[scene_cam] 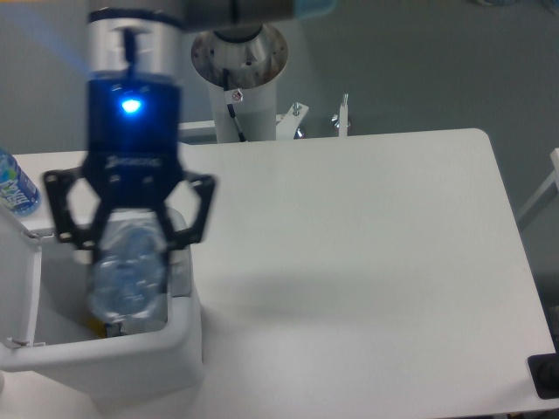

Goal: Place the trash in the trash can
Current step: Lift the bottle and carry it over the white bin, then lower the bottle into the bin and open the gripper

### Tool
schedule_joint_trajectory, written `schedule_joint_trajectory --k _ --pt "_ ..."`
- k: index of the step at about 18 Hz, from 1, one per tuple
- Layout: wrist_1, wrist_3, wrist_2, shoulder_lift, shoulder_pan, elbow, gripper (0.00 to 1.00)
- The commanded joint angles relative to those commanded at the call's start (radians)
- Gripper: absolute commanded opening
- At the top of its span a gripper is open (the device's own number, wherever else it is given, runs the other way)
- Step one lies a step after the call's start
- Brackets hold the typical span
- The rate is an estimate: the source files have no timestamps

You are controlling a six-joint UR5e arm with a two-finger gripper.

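My gripper hangs high over the open white trash can at the lower left, shut on the clear crushed plastic bottle. The bottle points downward, its lower end over the bin's opening. The gripper and bottle hide most of the bin's inside, so any wrapper in there is out of sight; a scrap of yellowish litter peeks out beneath the bottle. The bin's lid stands open at the left.
A blue-labelled bottle stands upright at the table's far left edge. The robot's base column rises behind the table. A dark object sits at the lower right corner.
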Motion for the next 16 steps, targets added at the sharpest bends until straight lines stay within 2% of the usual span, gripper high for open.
schedule_joint_trajectory --k 1,5,6,10,12,16 --pt "0.0 0.009 0.002 0.0 0.0 -0.012 0.63" --pt "0.0 0.063 0.002 -0.024 -0.002 -0.011 0.96" --pt "0.0 0.072 0.002 -0.026 -0.002 -0.009 1.0" --pt "-0.003 0.074 0.003 -0.014 0.001 -0.016 1.0" --pt "-0.009 0.075 0.029 0.006 0.026 -0.032 1.0" --pt "-0.015 0.115 0.275 0.064 0.187 -0.115 1.0"
